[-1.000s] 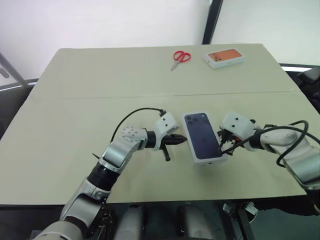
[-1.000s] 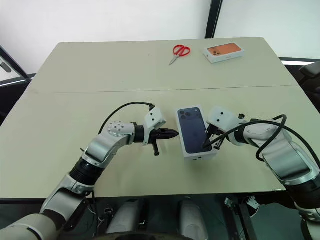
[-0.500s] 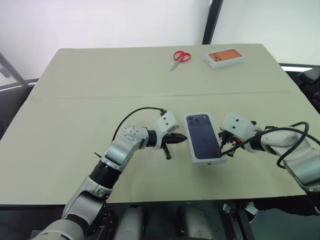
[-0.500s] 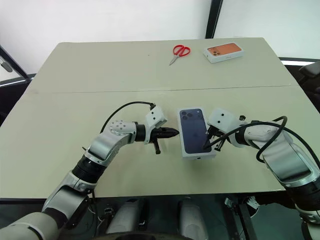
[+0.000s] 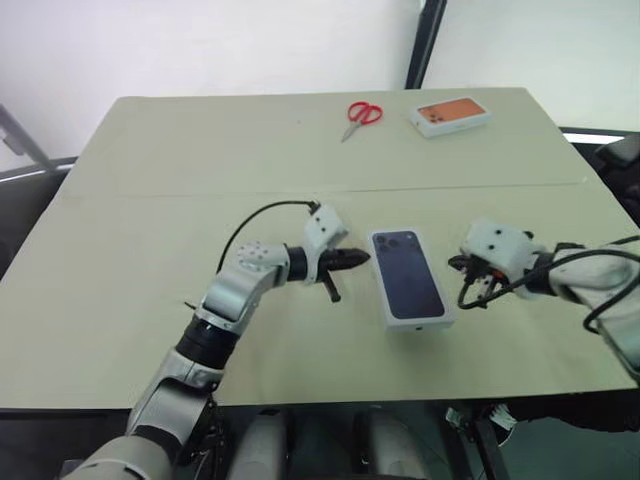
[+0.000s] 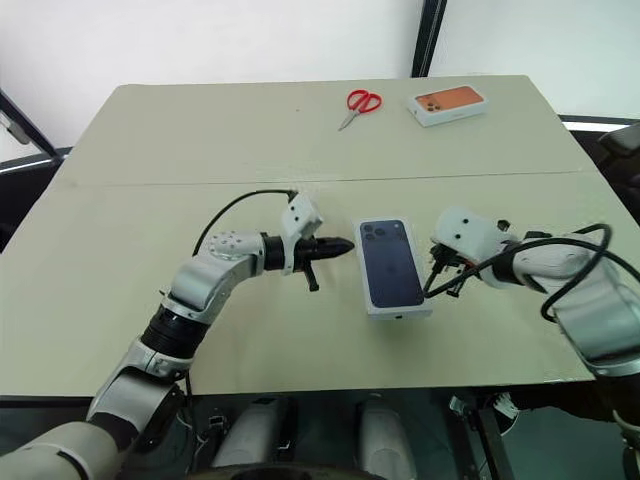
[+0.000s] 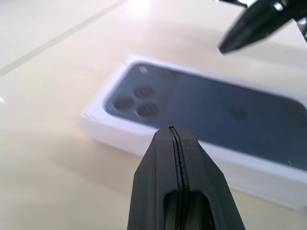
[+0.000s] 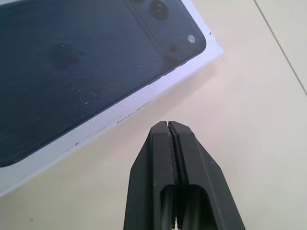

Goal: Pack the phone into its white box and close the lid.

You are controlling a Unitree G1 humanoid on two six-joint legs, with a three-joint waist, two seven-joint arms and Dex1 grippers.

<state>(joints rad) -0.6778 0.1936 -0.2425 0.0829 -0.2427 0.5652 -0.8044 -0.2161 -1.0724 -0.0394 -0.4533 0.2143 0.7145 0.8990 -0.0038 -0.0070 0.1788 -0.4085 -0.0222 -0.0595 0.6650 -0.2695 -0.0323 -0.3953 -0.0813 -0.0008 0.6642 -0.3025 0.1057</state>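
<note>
One flat rectangular lid (image 5: 410, 287) (glossy navy print).

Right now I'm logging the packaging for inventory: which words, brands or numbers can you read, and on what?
Lid, side wall: a short line of grey print, too blurred to read.
Lid, top face: a printed phone picture, no words.
Orange-picture box: no legible text.
Scissors: none.

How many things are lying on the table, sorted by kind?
Phone boxes: 2, the lid with a dark blue phone picture near the front, and the white box with an orange picture at the back.
Scissors: 1, red scissors.
Total: 3.
</note>
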